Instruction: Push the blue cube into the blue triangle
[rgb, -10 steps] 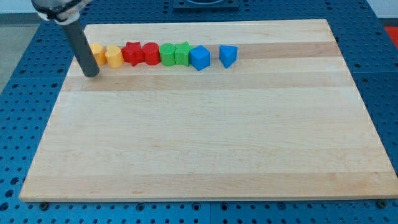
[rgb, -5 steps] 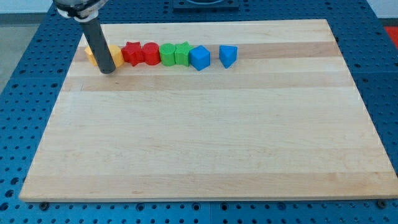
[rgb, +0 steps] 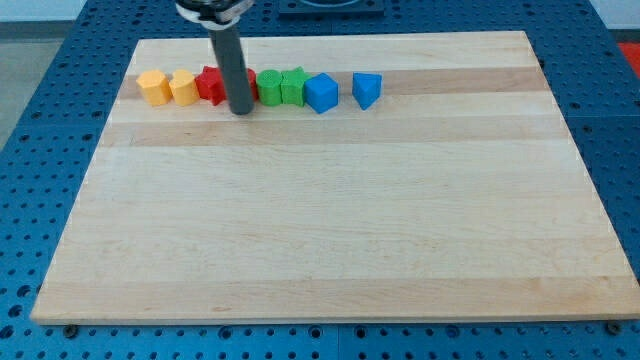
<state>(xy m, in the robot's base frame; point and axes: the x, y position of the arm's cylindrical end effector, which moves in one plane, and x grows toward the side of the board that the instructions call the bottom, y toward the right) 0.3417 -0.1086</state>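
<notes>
The blue cube (rgb: 321, 93) sits near the view's top in a row of blocks. The blue triangle (rgb: 367, 90) lies just to its right, with a small gap between them. My tip (rgb: 241, 112) rests on the wooden board (rgb: 330, 220) just below the red blocks, well to the left of the blue cube. The rod hides part of a red block.
The row runs from the view's left: two orange blocks (rgb: 153, 87) (rgb: 183, 87), a red star (rgb: 210, 84), a second red block mostly behind the rod, a green block (rgb: 270, 87) and a green star (rgb: 294, 85), then the blue cube.
My tip has slid to the right along the lower side of the row, from beside the orange blocks to below the red ones. No block has moved.
</notes>
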